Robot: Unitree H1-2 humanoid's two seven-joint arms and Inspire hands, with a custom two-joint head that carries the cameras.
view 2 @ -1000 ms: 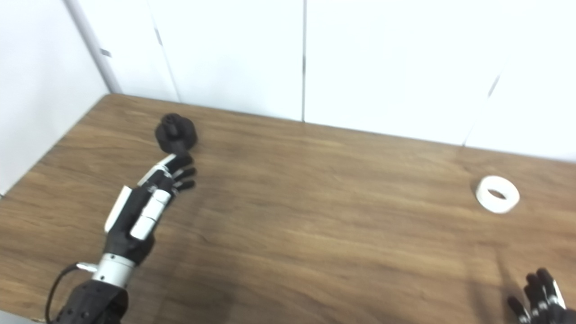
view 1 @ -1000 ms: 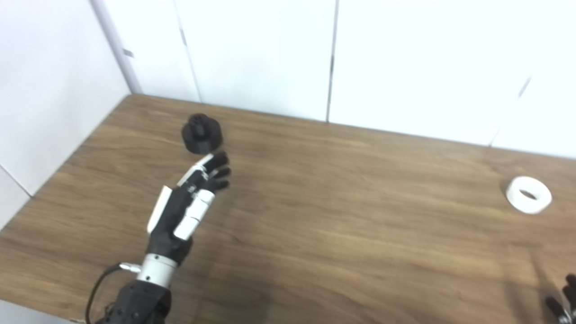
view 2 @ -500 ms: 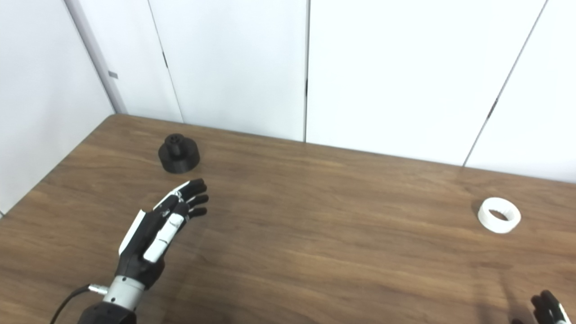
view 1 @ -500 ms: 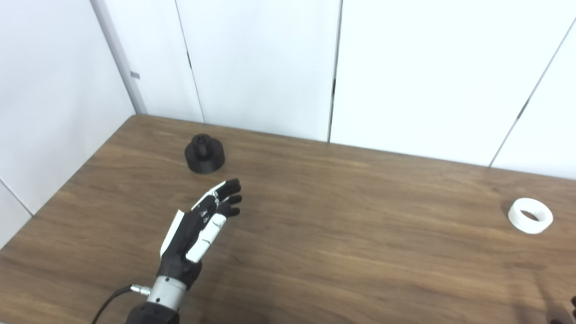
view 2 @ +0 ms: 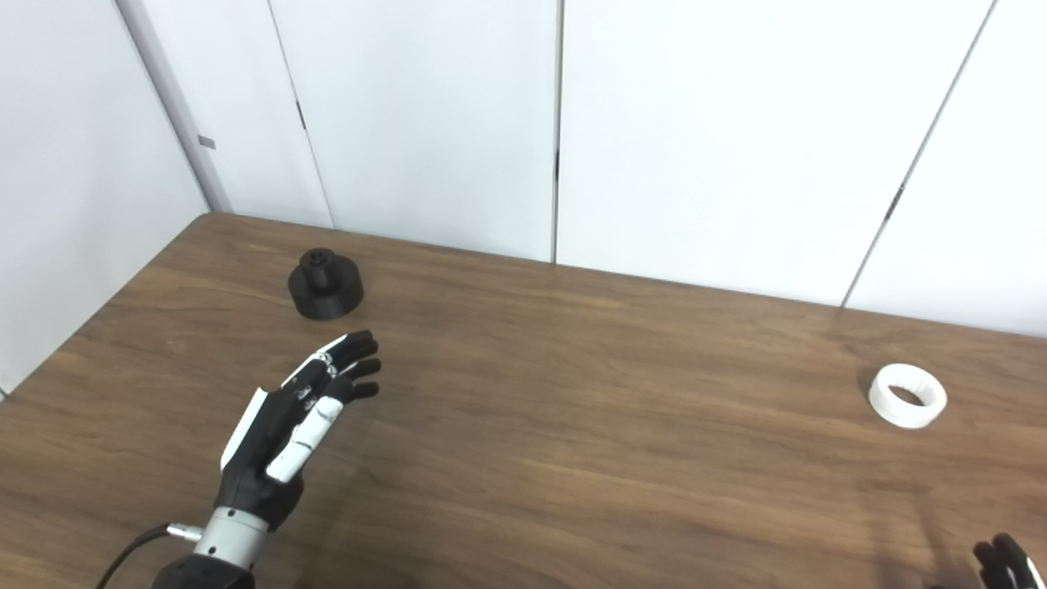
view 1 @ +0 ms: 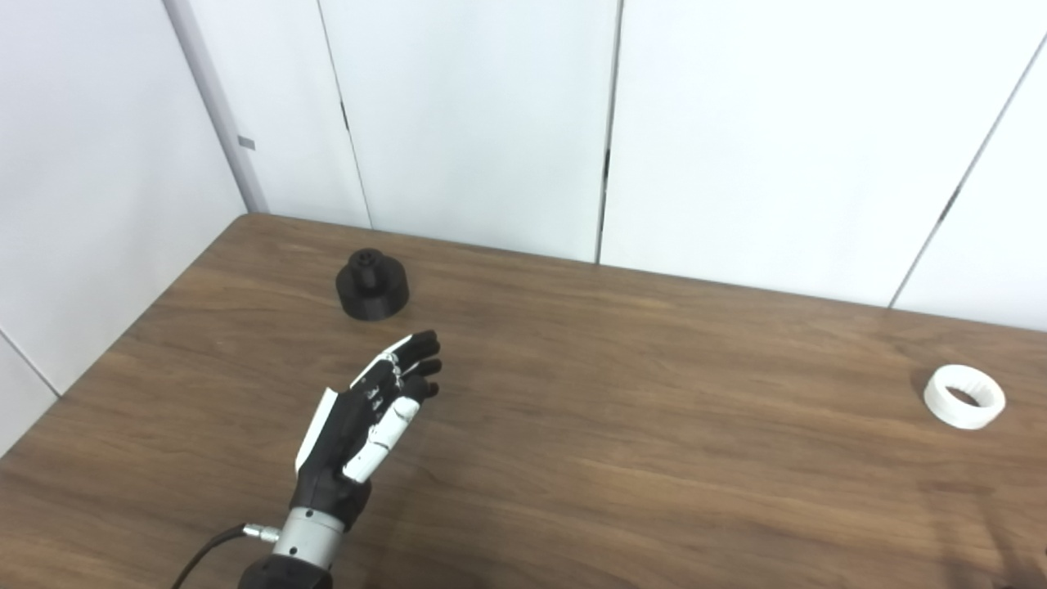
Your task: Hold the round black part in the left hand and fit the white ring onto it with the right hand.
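The round black part (view 1: 372, 284) stands on the wooden table (view 1: 622, 393) at the far left, its small knob pointing up. My left hand (view 1: 368, 413) hovers open just in front of it, fingers stretched toward it with a small gap between. Far off at the table's right side lies the white ring (view 1: 963, 396), flat and alone. Only the fingertips of my right hand (view 2: 1004, 564) peek in at the bottom right corner of the right eye view, well short of the ring; I cannot tell how that hand is set.
White wall panels (view 1: 491, 114) rise right behind the table's far edge and along its left side. A black cable (view 1: 204, 556) runs from my left wrist.
The camera has tilted up, so the whole scene sits lower than a second ago. My left hand has drawn back a little from the black part. The right hand has stayed still.
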